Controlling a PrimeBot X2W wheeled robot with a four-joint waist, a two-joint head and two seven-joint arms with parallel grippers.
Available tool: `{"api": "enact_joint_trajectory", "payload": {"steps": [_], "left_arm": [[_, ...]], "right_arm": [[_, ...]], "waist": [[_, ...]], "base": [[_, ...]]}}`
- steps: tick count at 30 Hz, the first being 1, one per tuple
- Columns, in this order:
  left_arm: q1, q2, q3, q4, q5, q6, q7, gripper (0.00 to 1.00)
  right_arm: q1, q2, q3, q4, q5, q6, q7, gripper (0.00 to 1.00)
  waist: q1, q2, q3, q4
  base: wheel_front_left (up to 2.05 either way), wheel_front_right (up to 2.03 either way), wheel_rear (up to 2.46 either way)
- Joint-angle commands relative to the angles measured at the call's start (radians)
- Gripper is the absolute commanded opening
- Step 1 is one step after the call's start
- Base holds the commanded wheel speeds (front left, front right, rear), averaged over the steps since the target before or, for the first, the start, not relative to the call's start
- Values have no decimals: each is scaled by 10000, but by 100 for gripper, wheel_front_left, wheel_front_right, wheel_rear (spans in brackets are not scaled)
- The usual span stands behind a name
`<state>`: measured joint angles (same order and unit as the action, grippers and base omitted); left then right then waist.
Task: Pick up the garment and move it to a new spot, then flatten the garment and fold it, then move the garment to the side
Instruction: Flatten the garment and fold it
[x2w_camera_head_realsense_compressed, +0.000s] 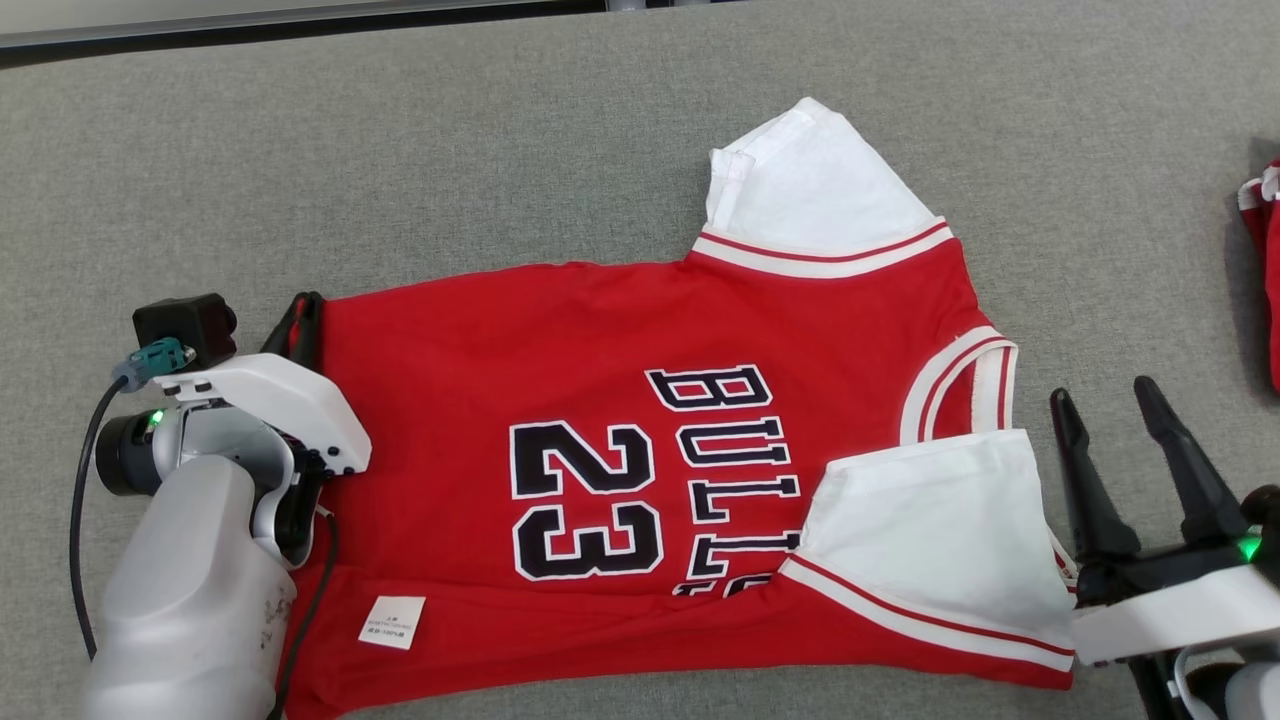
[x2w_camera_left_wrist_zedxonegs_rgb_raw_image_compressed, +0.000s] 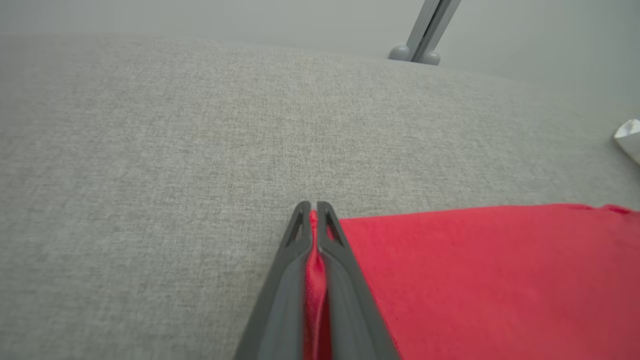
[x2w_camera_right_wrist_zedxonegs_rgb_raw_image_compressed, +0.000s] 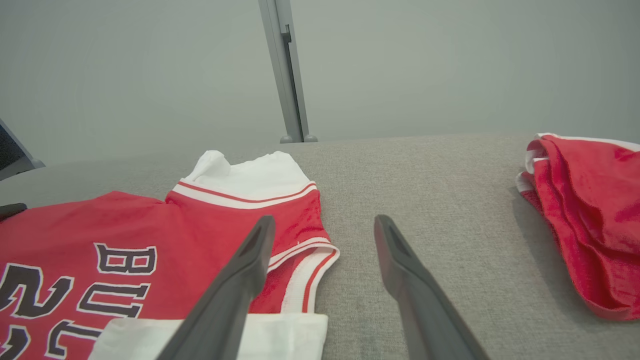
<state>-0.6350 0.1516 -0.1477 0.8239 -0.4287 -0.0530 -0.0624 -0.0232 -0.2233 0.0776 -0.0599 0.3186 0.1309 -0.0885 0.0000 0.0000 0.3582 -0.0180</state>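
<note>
Left claw (x2w_camera_left_wrist_zedxonegs_rgb_raw_image_compressed: 313, 207) pinches jersey (x2w_camera_head_realsense_compressed: 620, 450) hem; right claw (x2w_camera_head_realsense_compressed: 1107, 395) open.
Jersey flat mid-desk (x2w_camera_head_realsense_compressed: 400, 150), long axis left-right: hem at left claw, probably its far corner; collar end just beside right claw.

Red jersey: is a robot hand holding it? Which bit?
Yes. The left gripper pinches the red Bulls jersey by a corner of its bottom hem. The right gripper is open, holding nothing.

R tool (x2w_camera_right_wrist_zedxonegs_rgb_raw_image_compressed: 325, 222), jaws apart, over grey table (x2w_camera_right_wrist_zedxonegs_rgb_raw_image_compressed: 440, 170); red jersey (x2w_camera_right_wrist_zedxonegs_rgb_raw_image_compressed: 90, 220) left, 2nd red garment (x2w_camera_right_wrist_zedxonegs_rgb_raw_image_compressed: 585, 215) right.
</note>
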Motion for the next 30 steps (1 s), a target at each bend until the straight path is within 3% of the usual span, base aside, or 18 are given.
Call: {"api": "enact_joint_trajectory", "payload": {"steps": [1,8,16,24,30], "left_arm": [[-261,80,34,89,-35,-75,-104,0],[-638,-47,-90,179,-112,-177,-410,0],[-1216,-465,-382,-440,-115,-210,-706,0],[-1717,-873,-892,-720,-314,-185,-884,0],[-1844,-961,-1303,-606,-576,-164,-1025,0]], "right_arm": [[-236,-116,-52,119,111,-2,-64,100],[-1483,-536,-467,1036,459,-1,-175,100],[-4581,-1447,31,2618,1035,-2,218,100],[-7842,-2402,1887,4792,1750,-1,1373,100],[-9229,-2814,3773,6145,2273,-1,2430,100]], "waist": [[0,0,-8,11],[0,0,103,311],[0,0,1101,1015],[0,0,1893,1835],[0,0,2054,2100]], "base": [[0,0,0],[0,0,0],[0,0,0],[0,0,0],[0,0,0]]}}
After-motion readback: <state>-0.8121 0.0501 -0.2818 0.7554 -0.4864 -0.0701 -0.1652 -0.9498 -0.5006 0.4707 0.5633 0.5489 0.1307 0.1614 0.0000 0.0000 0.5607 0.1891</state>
